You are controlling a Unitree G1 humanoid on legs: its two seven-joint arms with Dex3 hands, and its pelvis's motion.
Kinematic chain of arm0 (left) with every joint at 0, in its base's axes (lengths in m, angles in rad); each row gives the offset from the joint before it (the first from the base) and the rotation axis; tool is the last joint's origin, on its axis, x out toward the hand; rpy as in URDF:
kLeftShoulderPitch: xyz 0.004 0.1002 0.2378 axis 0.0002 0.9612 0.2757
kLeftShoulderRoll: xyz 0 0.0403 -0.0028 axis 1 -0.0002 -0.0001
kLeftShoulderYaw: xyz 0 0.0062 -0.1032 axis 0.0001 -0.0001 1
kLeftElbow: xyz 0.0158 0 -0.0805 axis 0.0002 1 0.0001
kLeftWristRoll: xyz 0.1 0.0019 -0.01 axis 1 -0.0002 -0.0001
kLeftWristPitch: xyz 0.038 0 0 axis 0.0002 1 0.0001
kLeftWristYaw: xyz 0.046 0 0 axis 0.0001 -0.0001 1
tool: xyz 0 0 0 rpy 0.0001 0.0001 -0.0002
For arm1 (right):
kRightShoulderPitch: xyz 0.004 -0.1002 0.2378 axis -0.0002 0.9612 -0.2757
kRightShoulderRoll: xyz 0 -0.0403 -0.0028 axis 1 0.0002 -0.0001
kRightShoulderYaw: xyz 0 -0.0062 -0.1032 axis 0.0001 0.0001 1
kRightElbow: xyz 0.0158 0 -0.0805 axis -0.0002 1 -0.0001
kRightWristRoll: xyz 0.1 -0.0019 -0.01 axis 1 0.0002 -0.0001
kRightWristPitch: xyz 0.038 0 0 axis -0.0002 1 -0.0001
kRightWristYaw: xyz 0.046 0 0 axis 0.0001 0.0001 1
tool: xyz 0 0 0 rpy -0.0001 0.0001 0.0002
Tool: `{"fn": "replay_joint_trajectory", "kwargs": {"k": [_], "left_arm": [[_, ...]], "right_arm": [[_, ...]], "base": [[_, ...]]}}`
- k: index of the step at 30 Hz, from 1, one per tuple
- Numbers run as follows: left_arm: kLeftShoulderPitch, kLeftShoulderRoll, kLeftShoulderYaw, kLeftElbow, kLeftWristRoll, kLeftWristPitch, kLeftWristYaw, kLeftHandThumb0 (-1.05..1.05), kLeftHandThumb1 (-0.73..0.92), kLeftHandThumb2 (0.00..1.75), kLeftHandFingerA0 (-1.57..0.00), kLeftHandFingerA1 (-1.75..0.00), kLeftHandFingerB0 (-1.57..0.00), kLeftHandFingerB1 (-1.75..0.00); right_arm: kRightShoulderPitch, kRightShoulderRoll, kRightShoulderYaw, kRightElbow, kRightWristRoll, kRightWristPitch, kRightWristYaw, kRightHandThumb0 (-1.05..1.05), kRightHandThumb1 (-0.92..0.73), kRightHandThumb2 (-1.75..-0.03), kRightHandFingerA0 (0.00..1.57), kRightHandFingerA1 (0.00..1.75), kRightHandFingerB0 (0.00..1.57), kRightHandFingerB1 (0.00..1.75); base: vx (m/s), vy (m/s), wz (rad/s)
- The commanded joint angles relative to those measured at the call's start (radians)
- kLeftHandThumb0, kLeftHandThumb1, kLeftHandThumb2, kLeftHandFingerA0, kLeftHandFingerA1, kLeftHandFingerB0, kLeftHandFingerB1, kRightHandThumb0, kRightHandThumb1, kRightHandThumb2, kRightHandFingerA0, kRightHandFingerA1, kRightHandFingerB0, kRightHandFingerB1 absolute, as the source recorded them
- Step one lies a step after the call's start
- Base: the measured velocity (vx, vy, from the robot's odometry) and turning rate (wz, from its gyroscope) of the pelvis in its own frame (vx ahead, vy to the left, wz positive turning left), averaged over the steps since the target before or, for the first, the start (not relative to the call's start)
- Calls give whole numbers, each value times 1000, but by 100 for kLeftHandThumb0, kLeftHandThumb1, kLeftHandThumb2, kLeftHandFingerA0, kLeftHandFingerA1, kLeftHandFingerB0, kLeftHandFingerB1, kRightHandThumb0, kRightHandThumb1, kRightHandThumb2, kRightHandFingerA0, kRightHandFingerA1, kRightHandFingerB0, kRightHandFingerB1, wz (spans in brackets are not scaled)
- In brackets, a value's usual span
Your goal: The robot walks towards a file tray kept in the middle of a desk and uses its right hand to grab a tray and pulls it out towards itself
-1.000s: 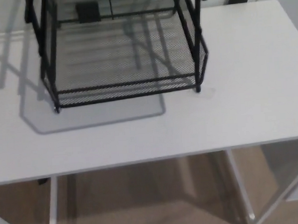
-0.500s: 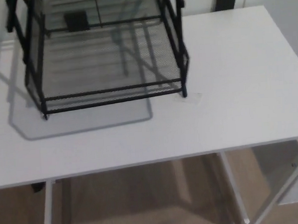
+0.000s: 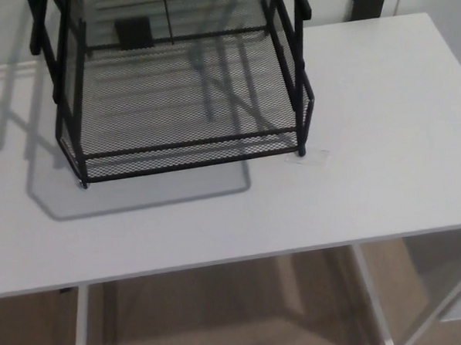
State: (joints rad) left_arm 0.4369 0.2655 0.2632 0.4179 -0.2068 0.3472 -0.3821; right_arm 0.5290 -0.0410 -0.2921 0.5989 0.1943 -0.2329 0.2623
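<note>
Neither of my hands shows, so I cannot tell how my fingers are set, nor place anything against them. The black mesh file tray stands on the white desk, toward its far left part, its front edge facing me.

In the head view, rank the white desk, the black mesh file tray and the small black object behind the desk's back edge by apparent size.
1. White desk, spanning the frame.
2. Black mesh file tray, top cropped.
3. Small black object, which is farther away, so its true size is uncertain.
</note>
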Motion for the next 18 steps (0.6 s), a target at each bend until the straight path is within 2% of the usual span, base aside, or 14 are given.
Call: {"fn": "replay_joint_trajectory", "kwargs": {"k": [1, 6, 8, 10, 11, 12, 15, 16, 17, 18], "left_arm": [[1, 7, 13, 18, -3, -47, 0, -13, 49, 90, -28, -55, -11, -46], [18, 8, 8, -2, -3, -40, -2, -12, 50, 90, -31, -56, -11, -47], [27, 12, 6, -16, -7, -29, -11, -12, 51, 91, -25, -54, -10, -46], [34, 10, 8, -35, -9, -11, -3, -11, 51, 91, -28, -55, -12, -47], [34, 8, 12, -39, -12, -5, 2, -11, 51, 91, -30, -56, -12, -47], [42, 6, 13, -51, -13, -2, 5, -11, 50, 91, -31, -56, -14, -48], [58, 4, 15, -71, -16, 6, 8, -11, 50, 91, -31, -56, -14, -48], [53, 7, 19, -53, -21, -5, -2, -10, 49, 90, -31, -56, -13, -47], [44, 9, 20, -43, -20, -9, 0, -10, 48, 89, -27, -54, -13, -47], [44, 9, 20, -51, -19, -6, 4, -10, 49, 90, -28, -55, -14, -48]], "right_arm": [[17, -7, -2, 7, -2, -41, -5, -21, -48, -61, 68, 70, 50, 58], [14, -12, -6, 50, -1, -70, 2, -22, -47, -61, 68, 70, 51, 59], [20, -3, -11, 50, 16, -67, 10, -22, -47, -61, 67, 71, 50, 59], [23, -4, -7, 56, 7, -80, 5, -22, -47, -61, 68, 70, 53, 60], [28, 0, -7, 47, 11, -80, 6, -16, -51, -54, 67, 68, 55, 58], [40, 7, -7, 25, 18, -74, 7, -17, -50, -54, 68, 68, 54, 58], [55, 31, -30, 2, 68, -94, 38, -21, -48, -54, 65, 71, 51, 60], [51, 40, -54, 11, 102, -122, 59, -33, -41, -69, 65, 75, 46, 63], [51, 58, -82, -11, 140, -136, 68, -32, -49, -55, 60, 71, 47, 60], [113, 81, -93, -157, 171, -113, 63, -42, -49, -56, 53, 65, 40, 55]], "base": [[0, 0, 0], [0, 0, 0], [0, 0, 0], [0, 0, 0], [0, 0, 0], [0, 0, 0], [0, 0, 0], [0, 0, 0], [0, 0, 0], [0, 0, 0]]}}
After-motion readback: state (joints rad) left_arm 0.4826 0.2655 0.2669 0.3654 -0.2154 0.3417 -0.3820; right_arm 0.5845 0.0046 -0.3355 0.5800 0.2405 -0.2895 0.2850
